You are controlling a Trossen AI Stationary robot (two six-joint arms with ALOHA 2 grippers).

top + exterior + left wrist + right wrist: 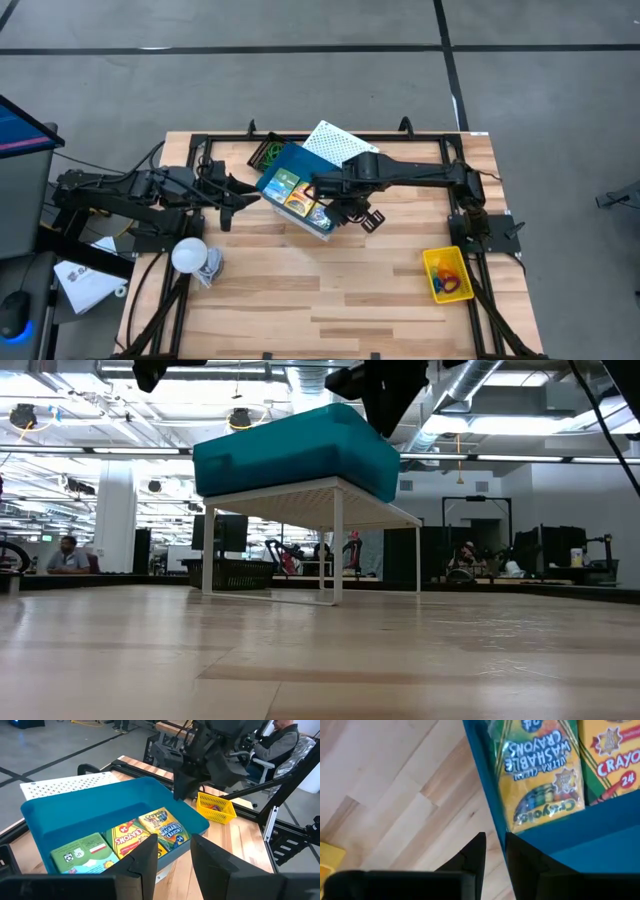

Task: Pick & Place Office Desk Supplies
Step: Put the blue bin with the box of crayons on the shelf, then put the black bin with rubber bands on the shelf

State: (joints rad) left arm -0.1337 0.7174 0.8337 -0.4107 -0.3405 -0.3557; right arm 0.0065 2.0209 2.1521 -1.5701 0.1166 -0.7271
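The blue tray [287, 165] rests above the table's middle, on a white perforated rack [335, 140]. Three crayon packs [131, 839] lie side by side in it. My right gripper [495, 852] points down at the tray's right side [350, 208] and is part open at its wall. At the tray's left side my left gripper [174, 851] stands open [238, 197]; the tray's near corner shows in the gap. A black mesh tray [267, 152] with green rubber bands sits at the far left. A yellow tray [447, 272] with coloured bands sits near the right edge. My right gripper is part open at the blue tray's side wall [492, 827] beside the washable-crayons pack, with bare wood showing between its fingers. The fingers come from above, pointing down. The tray [300, 450] stands on the rack, clear of the table. Whether my left gripper touches the tray, I cannot tell.
A white round bulb [190, 255] lies at the near left. Black frame rails [470, 215] run along the table's left, right and far edges. Bare wood stretches across the near half of the table [330, 300]. People sit in the room beyond.
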